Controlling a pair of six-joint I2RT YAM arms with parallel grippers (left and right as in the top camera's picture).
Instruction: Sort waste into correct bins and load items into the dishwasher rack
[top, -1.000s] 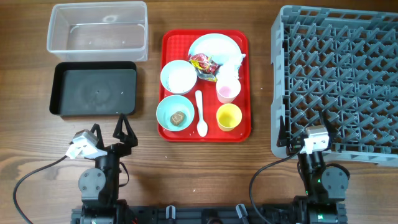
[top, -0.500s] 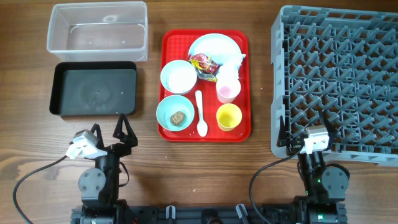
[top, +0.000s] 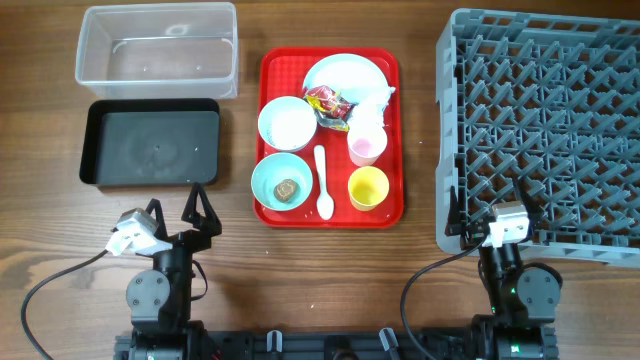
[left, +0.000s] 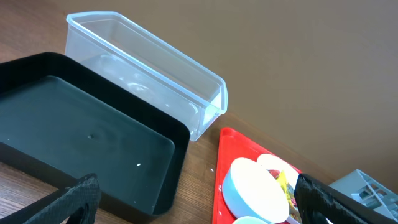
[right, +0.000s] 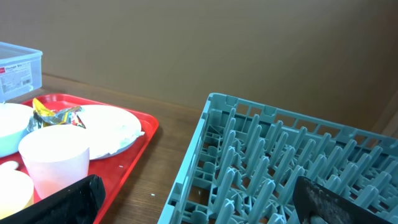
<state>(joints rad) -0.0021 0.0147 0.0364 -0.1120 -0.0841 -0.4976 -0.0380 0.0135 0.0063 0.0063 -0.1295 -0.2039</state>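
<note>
A red serving tray (top: 278, 72) holds a white plate (top: 345, 72), red and yellow wrappers (top: 328, 103), a white tissue (top: 380, 99), a bowl of rice (top: 287, 124), a bowl (top: 268, 176) with a brown food piece (top: 287, 188), a white spoon (top: 322, 182), a pink cup (top: 366, 147) and a yellow cup (top: 367, 187). The clear tub (top: 158, 50) and black tray (top: 150, 143) lie at the left, the grey rack (top: 545, 120) at the right. My left gripper (top: 176, 208) is open and empty just in front of the black tray. My right gripper (top: 489, 210) is open and empty at the rack's front left corner.
The left wrist view shows the black tray (left: 74, 137), the clear tub (left: 149, 62) and the red tray's edge (left: 225, 162) between open fingers (left: 199, 208). The right wrist view shows the rack (right: 280, 155), pink cup (right: 53, 158) and plate (right: 112, 124) between open fingers (right: 199, 205).
</note>
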